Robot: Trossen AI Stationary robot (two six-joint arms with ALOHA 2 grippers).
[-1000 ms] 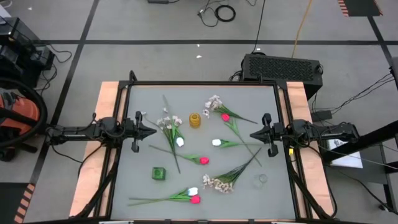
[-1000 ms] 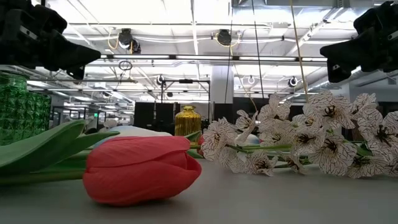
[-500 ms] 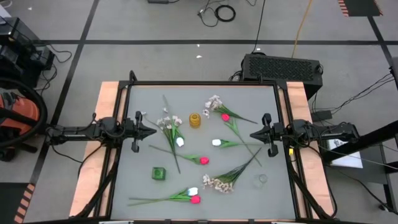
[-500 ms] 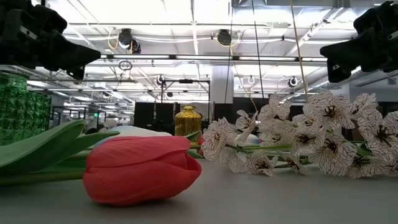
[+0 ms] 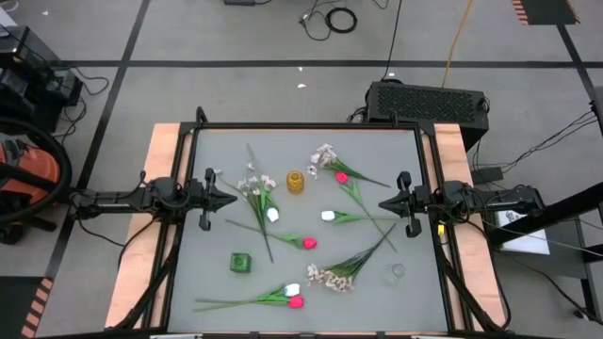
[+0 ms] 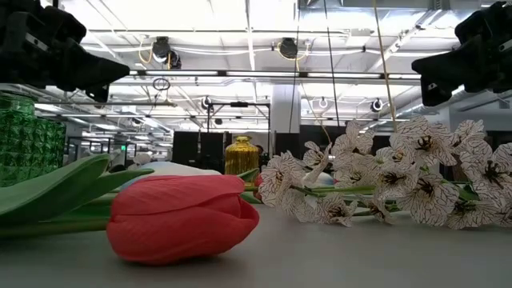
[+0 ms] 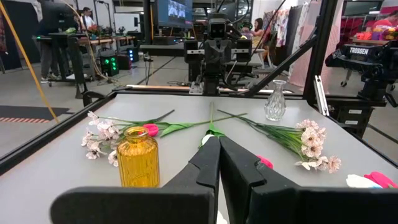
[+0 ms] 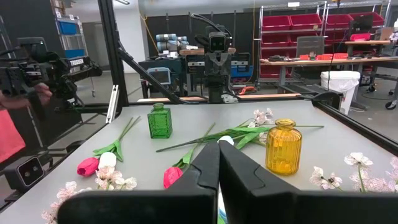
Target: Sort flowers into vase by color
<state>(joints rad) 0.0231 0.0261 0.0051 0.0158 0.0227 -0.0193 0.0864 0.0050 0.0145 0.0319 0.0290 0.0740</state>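
Observation:
Flowers lie flat and scattered on the grey table [image 5: 207, 151]. Pink tulips [image 5: 308, 243] [image 5: 340, 176] [image 5: 297, 302], white tulips [image 5: 328, 216] [image 5: 273, 215] [image 5: 291, 290] and sprays of small pale blossoms [image 5: 325, 155] [image 5: 251, 182] [image 5: 330, 278] are among them. A yellow vase [image 5: 296, 181], a green vase [image 5: 240, 262] and a clear vase [image 5: 397, 273] stand upright. My left gripper [image 5: 232, 199] [image 7: 217, 140] hovers shut at the table's left edge. My right gripper [image 5: 382, 202] [image 8: 217, 146] hovers shut at the right edge. Both point level toward the middle.
A black frame [image 5: 306, 126] rims the table, with wooden strips [image 5: 160, 160] on both sides. In the low view a pink tulip [image 6: 180, 216] and a spray [image 6: 384, 184] lie close to the near edge. A person's sleeve [image 8: 12, 134] shows beyond the table.

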